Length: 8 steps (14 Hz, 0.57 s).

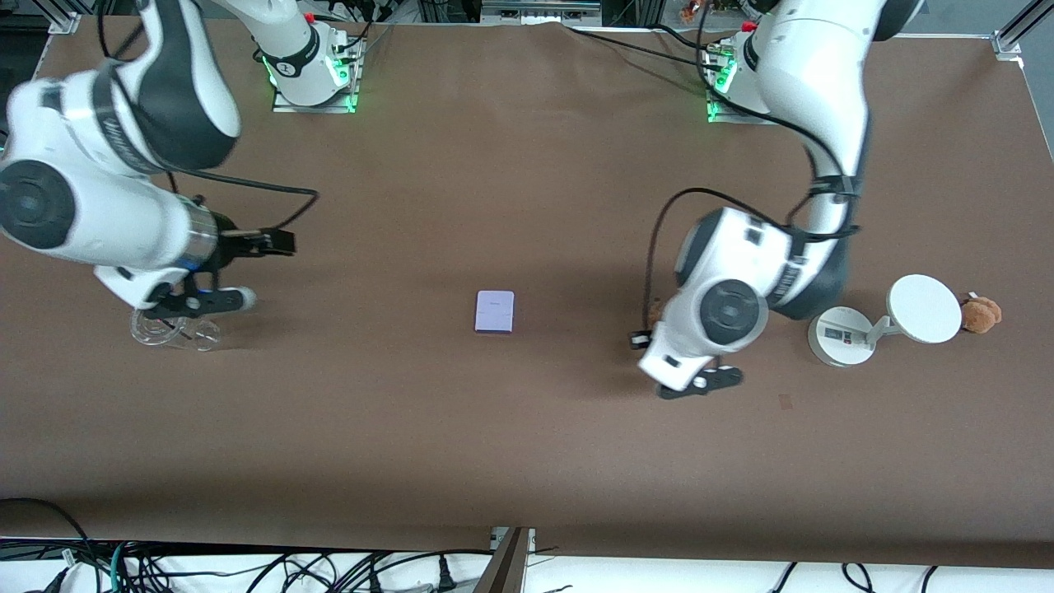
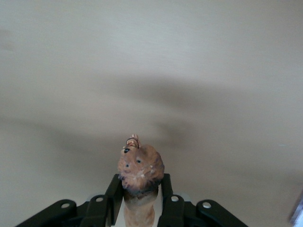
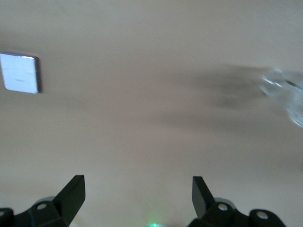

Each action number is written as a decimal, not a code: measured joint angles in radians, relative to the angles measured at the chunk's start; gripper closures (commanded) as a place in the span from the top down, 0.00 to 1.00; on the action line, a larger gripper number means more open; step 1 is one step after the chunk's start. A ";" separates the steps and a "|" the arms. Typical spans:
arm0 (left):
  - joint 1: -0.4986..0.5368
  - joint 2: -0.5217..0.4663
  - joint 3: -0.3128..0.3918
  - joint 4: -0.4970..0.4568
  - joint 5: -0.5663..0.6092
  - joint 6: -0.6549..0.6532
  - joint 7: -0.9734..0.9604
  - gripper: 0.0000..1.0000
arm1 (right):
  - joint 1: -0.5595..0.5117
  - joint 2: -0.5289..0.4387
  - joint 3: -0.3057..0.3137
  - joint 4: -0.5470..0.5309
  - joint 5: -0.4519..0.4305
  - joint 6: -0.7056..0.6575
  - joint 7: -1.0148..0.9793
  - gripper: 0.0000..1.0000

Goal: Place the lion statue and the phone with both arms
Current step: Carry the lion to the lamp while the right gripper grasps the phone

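Observation:
The lion statue [image 2: 140, 170], a reddish-brown figurine with a darker mane, is held between the fingers of my left gripper [image 2: 140, 182]. In the front view only a brown bit of it [image 1: 655, 311] shows beside the left gripper [image 1: 653, 321], which is over the table between the phone and a white device. The phone [image 1: 495, 311], a flat pale lavender rectangle, lies flat at the table's middle and shows in the right wrist view [image 3: 20, 72]. My right gripper [image 1: 278, 241] is open and empty [image 3: 138, 182], toward the right arm's end of the table.
A clear glass object [image 1: 175, 331] lies under the right arm's hand and shows in the right wrist view [image 3: 284, 92]. A white round-based device with a disc [image 1: 881, 321] and a tan-brown plush toy [image 1: 981, 314] stand toward the left arm's end.

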 measured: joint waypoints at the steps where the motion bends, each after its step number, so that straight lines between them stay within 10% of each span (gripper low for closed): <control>1: 0.029 -0.012 0.000 -0.011 0.000 -0.014 0.032 0.00 | 0.032 0.025 0.002 -0.002 0.004 0.043 0.037 1.00; 8: 0.147 -0.050 -0.001 -0.220 0.000 0.109 0.224 0.00 | 0.279 0.236 0.008 -0.009 0.007 0.368 0.387 1.00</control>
